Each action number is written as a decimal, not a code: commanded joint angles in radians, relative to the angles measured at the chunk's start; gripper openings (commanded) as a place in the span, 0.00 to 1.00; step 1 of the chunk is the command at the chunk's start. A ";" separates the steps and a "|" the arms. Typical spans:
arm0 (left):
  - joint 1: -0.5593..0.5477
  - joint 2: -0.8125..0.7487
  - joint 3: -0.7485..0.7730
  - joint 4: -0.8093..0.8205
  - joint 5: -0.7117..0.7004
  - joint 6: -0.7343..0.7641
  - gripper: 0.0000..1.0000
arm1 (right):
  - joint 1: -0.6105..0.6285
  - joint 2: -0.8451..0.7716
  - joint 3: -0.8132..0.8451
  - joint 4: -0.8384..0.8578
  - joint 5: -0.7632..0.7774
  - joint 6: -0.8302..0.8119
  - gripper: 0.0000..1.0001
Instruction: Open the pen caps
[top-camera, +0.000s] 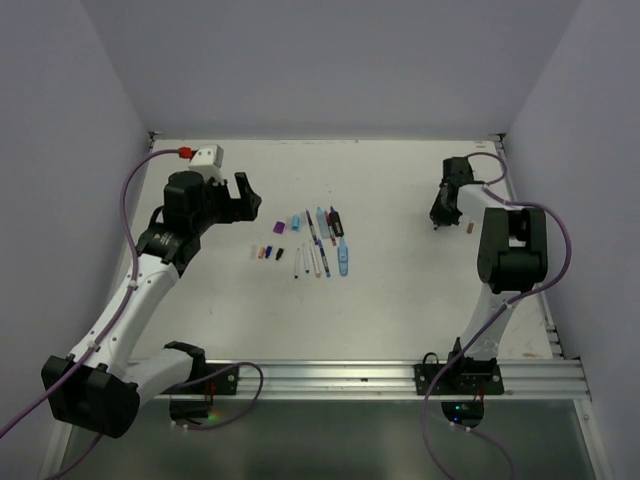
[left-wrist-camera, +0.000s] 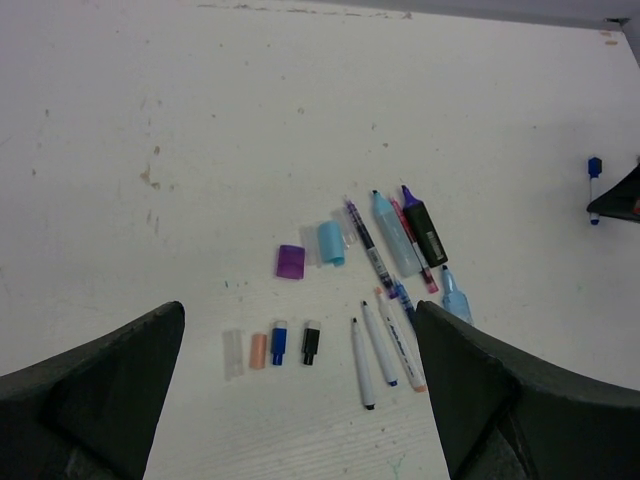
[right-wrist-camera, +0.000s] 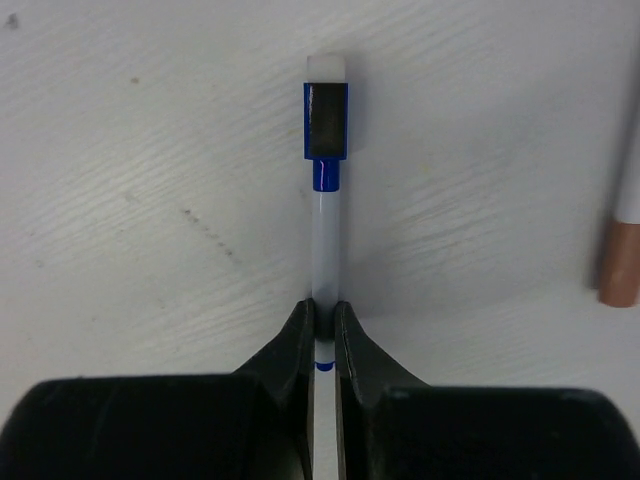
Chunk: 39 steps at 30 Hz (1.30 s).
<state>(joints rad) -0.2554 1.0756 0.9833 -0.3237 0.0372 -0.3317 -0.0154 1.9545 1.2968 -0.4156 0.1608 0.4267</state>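
Observation:
My right gripper (right-wrist-camera: 324, 310) is shut on a white pen (right-wrist-camera: 328, 245) whose blue cap (right-wrist-camera: 326, 120) is on and points away over the table. It shows at the far right in the top view (top-camera: 437, 222). My left gripper (left-wrist-camera: 300, 316) is open and empty, hovering left of the laid-out items (top-camera: 252, 200). Several uncapped pens (left-wrist-camera: 385, 345) lie in a row at the table's centre (top-camera: 320, 245). Loose caps lie beside them: clear (left-wrist-camera: 232, 352), orange (left-wrist-camera: 258, 350), blue (left-wrist-camera: 279, 340), black (left-wrist-camera: 311, 342), purple (left-wrist-camera: 290, 262), light blue (left-wrist-camera: 331, 243).
A second pen with an orange-brown cap (right-wrist-camera: 622, 265) lies just right of the held pen, also seen in the top view (top-camera: 468, 228). The table (top-camera: 400, 300) is white, with walls on three sides and a metal rail (top-camera: 360, 378) at the near edge.

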 joint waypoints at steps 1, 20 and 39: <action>0.007 0.015 -0.002 0.067 0.067 -0.024 1.00 | 0.110 -0.011 -0.040 0.037 -0.116 -0.023 0.00; 0.002 0.179 0.003 0.368 0.401 -0.288 0.92 | 0.578 -0.462 -0.195 0.319 -0.251 -0.157 0.00; -0.151 0.294 0.041 0.462 0.311 -0.351 0.72 | 0.773 -0.548 -0.238 0.465 -0.247 -0.189 0.00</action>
<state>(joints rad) -0.3904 1.3628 0.9855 0.0708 0.3763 -0.6624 0.7460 1.4307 1.0515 -0.0170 -0.0925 0.2569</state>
